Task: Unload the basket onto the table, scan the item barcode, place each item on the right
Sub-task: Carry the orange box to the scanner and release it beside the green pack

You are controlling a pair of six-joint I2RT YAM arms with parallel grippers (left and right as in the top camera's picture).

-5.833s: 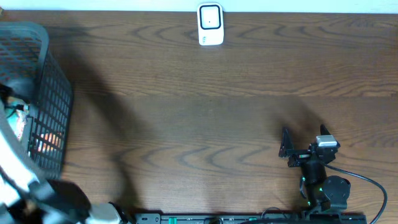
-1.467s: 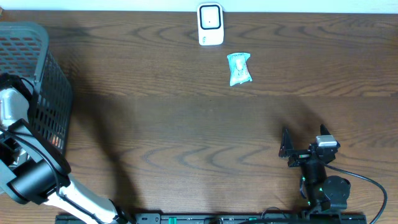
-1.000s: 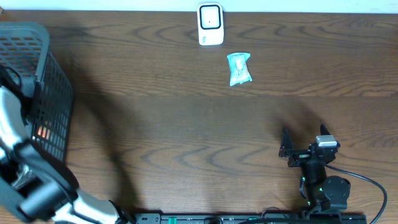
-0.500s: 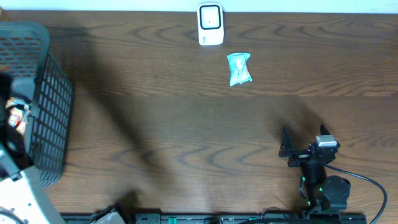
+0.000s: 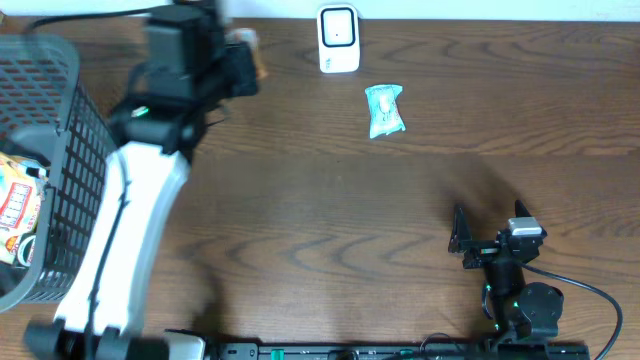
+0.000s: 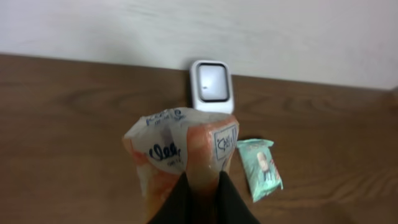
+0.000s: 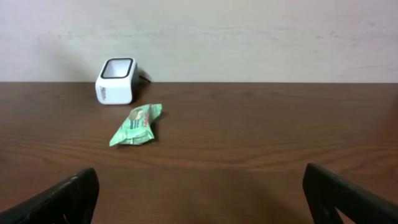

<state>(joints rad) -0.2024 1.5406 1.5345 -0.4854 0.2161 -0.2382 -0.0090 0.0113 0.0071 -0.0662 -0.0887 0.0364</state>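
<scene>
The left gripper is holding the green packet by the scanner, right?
Not quite. The left gripper is holding the orange packet by the scanner. The green packet lies loose on the table. The left wrist view shows this.

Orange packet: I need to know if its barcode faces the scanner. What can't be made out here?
- Barcode: left wrist view shows the orange packet from one side only, print too small to read.
- Overhead: packet blurred, mostly behind the left gripper.
- Basket contents: cut by the left edge, screened by mesh.
</scene>
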